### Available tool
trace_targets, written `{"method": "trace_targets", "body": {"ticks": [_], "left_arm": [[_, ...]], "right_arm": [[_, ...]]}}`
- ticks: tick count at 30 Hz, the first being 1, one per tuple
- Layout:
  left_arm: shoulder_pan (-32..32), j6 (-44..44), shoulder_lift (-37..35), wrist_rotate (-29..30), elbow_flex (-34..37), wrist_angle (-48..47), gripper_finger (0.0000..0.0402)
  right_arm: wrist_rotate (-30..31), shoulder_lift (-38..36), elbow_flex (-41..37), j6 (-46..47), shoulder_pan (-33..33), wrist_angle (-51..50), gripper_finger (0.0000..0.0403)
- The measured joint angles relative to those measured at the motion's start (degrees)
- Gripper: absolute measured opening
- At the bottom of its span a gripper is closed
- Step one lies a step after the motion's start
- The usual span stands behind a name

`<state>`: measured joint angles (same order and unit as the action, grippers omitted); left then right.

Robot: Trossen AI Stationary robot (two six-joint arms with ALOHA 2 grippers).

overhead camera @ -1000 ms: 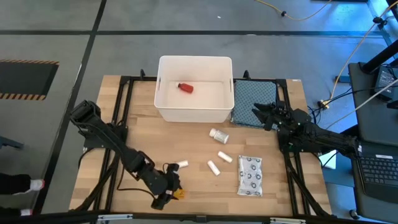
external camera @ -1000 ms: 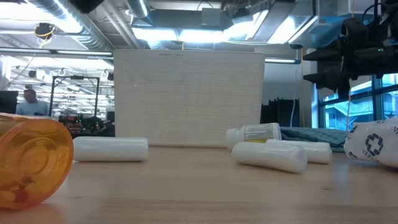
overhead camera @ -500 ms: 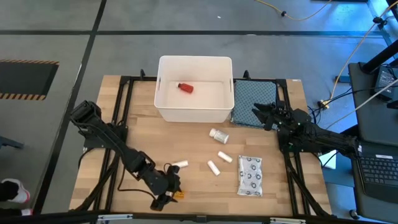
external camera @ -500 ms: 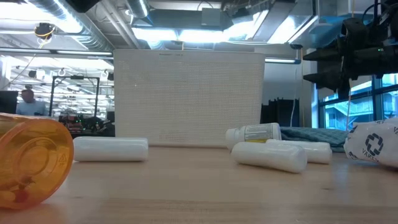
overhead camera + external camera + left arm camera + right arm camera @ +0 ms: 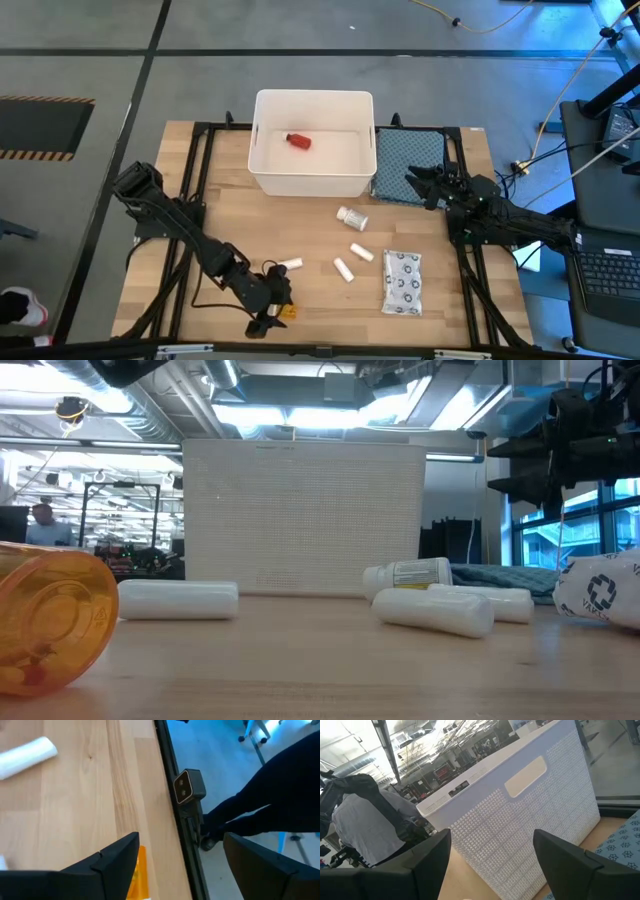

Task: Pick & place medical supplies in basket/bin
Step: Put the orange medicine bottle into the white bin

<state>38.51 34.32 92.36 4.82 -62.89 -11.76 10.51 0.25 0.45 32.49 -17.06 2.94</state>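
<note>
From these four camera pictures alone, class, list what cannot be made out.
- Red bottle: the white bin's wall hides it in the low view.
- Amber vial: cut off by the left gripper's finger in the left wrist view.
- White pill bottle: label print too small to read in the low view.

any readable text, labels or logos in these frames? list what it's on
Nothing reads clearly.
white pill bottle: yellow-and-white label, print too small to read.
blister pack: a dark round emblem repeated on it, no legible words.
basket: blank raised panel on its wall, no text.
amber vial: no label in view.
short white cylinders: unmarked.
</note>
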Motion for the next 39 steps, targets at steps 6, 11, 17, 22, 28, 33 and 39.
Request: {"method": "trace_targets", "body": {"ticks": [6, 11, 17, 22, 28, 33, 39], "left_arm": [[0.0, 4.2, 0.0, 0.0, 0.0, 1.0, 0.0281], [0.0, 5.3, 0.0, 0.2, 0.0, 1.3, 0.0283], [0.7, 7.2, 0.6, 3.3, 0.0, 0.1, 0.0282], [2.6, 4.3, 4.5, 10.0, 0.0, -2.5, 0.0283], [4.7, 3.0, 9.7, 15.5, -1.4, -3.2, 0.0281], [6.3, 4.4, 13.3, 17.5, -4.5, -7.7, 0.0283], [7.4, 8.6, 15.9, 18.7, -6.3, -15.8, 0.0283]], "right_arm": [[0.0, 0.0, 0.0, 0.0, 0.0, 0.0, 0.0284], [0.0, 0.0, 0.0, 0.0, 0.0, 0.0, 0.0284], [0.0, 0.0, 0.0, 0.0, 0.0, 0.0, 0.0284], [0.0, 0.0, 0.0, 0.0, 0.0, -0.1, 0.0284], [0.0, 0.0, 0.0, 0.0, 0.0, -0.1, 0.0284], [0.0, 0.0, 0.0, 0.2, 0.0, 0.0, 0.0284], [0.0, 0.0, 0.0, 0.2, 0.0, 0.0, 0.0284]]}}
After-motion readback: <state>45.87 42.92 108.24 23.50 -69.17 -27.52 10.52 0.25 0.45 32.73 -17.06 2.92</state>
